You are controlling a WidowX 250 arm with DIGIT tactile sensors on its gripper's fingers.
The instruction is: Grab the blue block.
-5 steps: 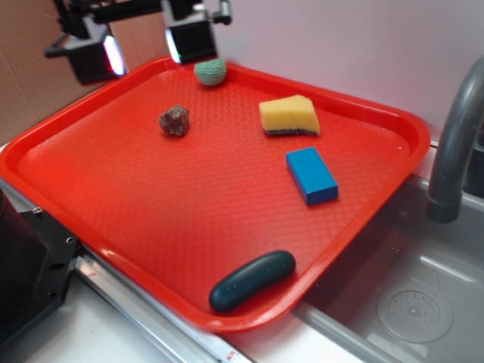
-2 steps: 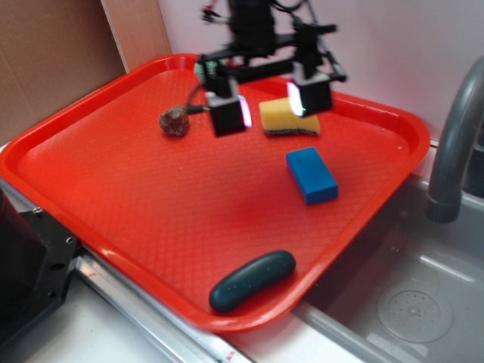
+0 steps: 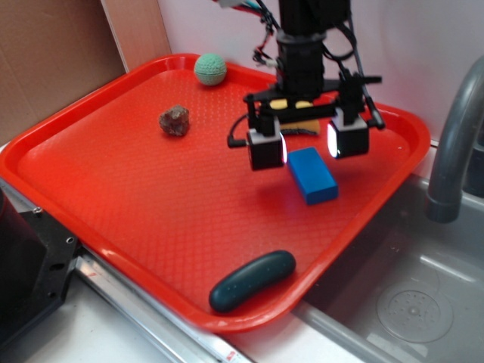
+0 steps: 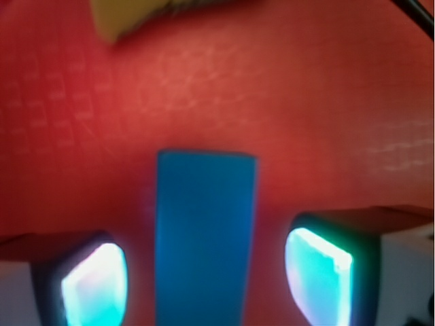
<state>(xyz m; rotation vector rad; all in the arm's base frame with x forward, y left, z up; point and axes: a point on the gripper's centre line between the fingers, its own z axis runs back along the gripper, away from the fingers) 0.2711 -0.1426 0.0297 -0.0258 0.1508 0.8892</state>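
Observation:
The blue block [image 3: 312, 176] lies flat on the red tray [image 3: 136, 189], right of centre. My gripper [image 3: 308, 147] hangs just above it, open, one finger on each side. In the wrist view the blue block [image 4: 205, 234] runs lengthwise between the two lit fingertips [image 4: 95, 285], with red tray showing in the gaps on both sides. Nothing is held.
A yellow sponge [image 4: 129, 13] lies just behind the block, mostly hidden by the arm in the exterior view. A green ball [image 3: 210, 69] and a brown lump [image 3: 175, 120] sit at the back left. A dark green capsule [image 3: 252, 280] lies near the front rim. A sink and faucet [image 3: 454, 144] are at the right.
The gripper has travelled from the tray's back left corner toward the right and down, and now straddles the blue block. The objects on the tray have not moved.

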